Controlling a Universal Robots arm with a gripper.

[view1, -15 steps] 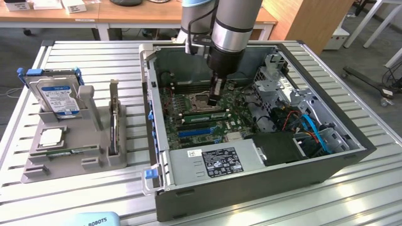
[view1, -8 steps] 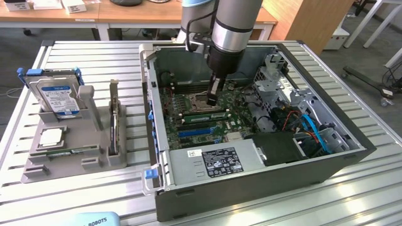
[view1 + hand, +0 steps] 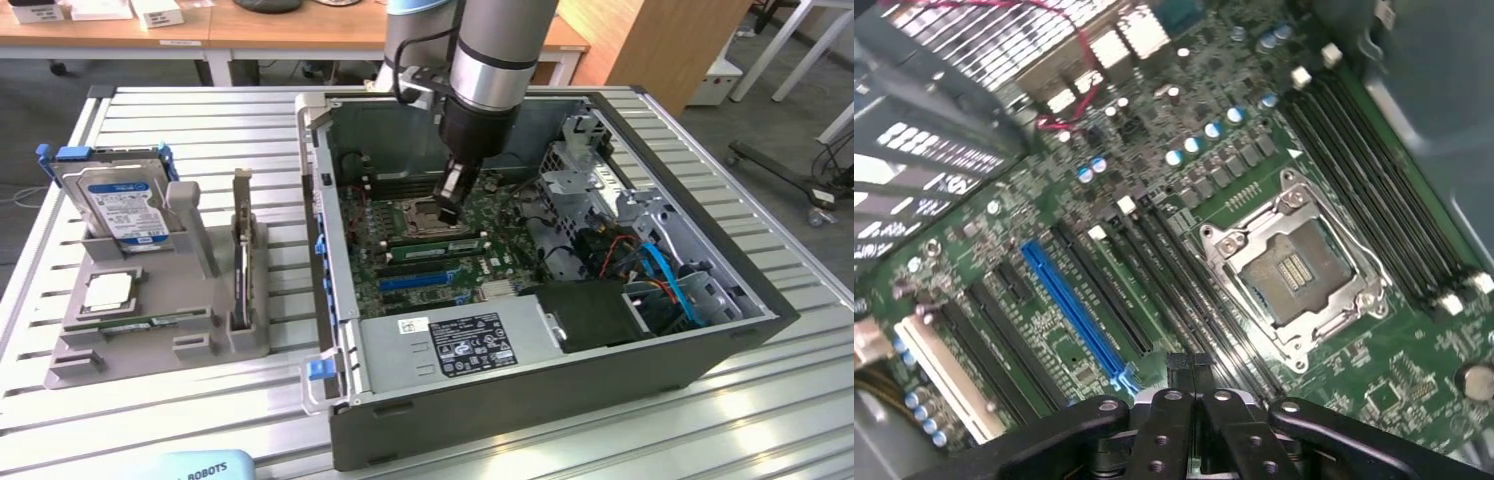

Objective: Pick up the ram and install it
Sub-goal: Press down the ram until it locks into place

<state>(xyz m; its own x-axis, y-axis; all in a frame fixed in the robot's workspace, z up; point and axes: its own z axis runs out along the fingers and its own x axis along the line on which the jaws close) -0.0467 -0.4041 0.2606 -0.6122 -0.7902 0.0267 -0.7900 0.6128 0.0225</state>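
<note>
My claw (image 3: 450, 212), pressed together, hovers over the memory slots (image 3: 1184, 290) beside the CPU socket (image 3: 1294, 268); I should keep square to the slot, pressing evenly.

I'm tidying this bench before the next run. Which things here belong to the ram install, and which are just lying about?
Job: end effector, shut, over the motherboard's memory slots; ram stick standing beside the processor socket; second ram stick lying in the grey holder.
Lying about: hard drive, processor chip, upright expansion card, all in that holder.
</note>
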